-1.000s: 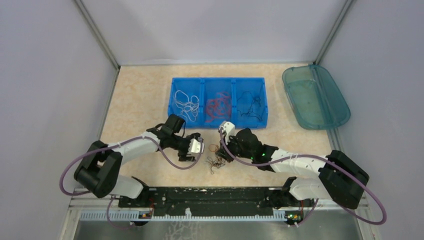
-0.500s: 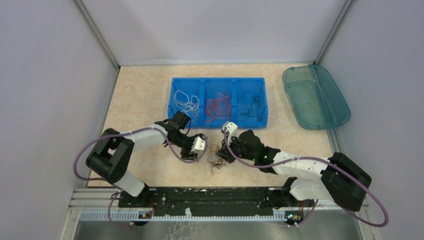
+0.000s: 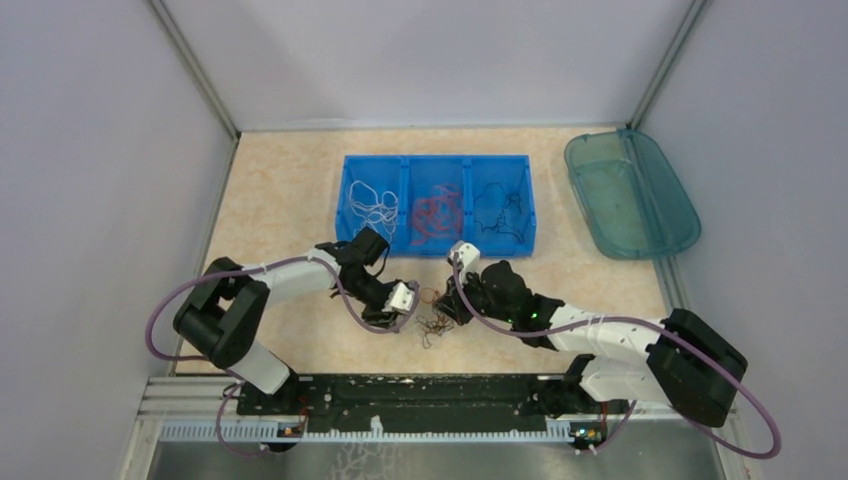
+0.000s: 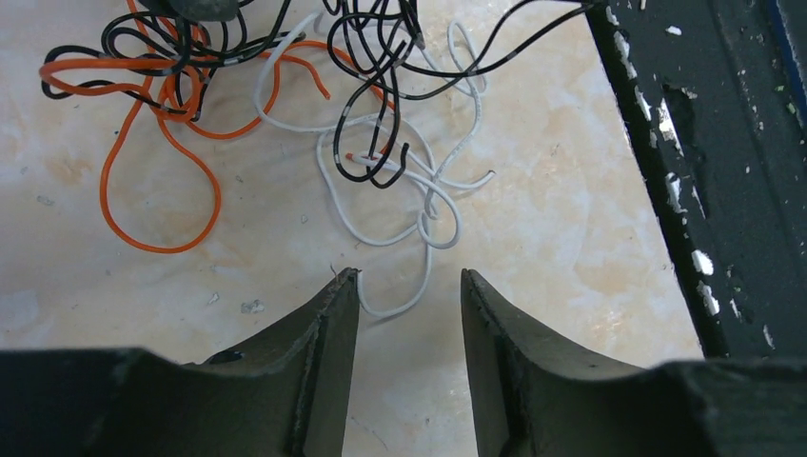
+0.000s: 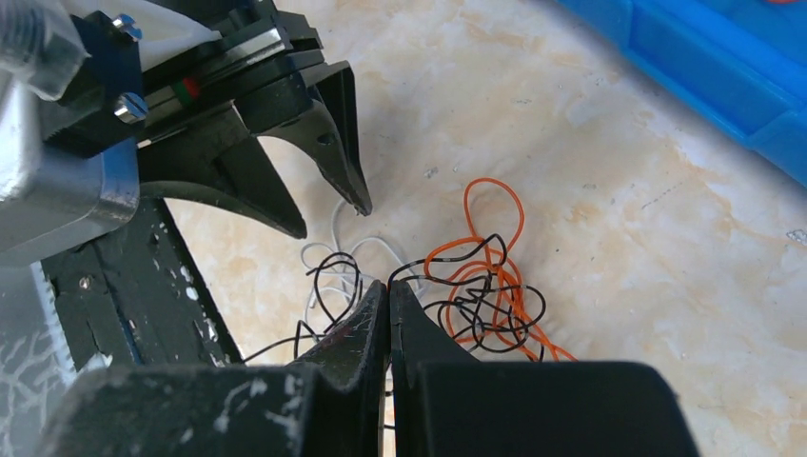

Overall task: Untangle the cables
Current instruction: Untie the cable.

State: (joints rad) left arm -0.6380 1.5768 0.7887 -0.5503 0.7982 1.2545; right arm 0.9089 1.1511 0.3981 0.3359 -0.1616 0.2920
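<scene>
Three colours of thin curly cables [image 3: 433,327], white, red-orange and black, lie knotted on the beige marbled tabletop [image 3: 290,200], at 6 o'clock from the blue three-compartment plastic bin [image 3: 437,158]. At the heap's 10 o'clock, my left gripper [image 4: 409,286] stands partly open and grips nothing, with a white loop's end lying between its tips. At 2 o'clock, my right gripper [image 5: 388,290] has its fingers pressed together on a black strand.
</scene>
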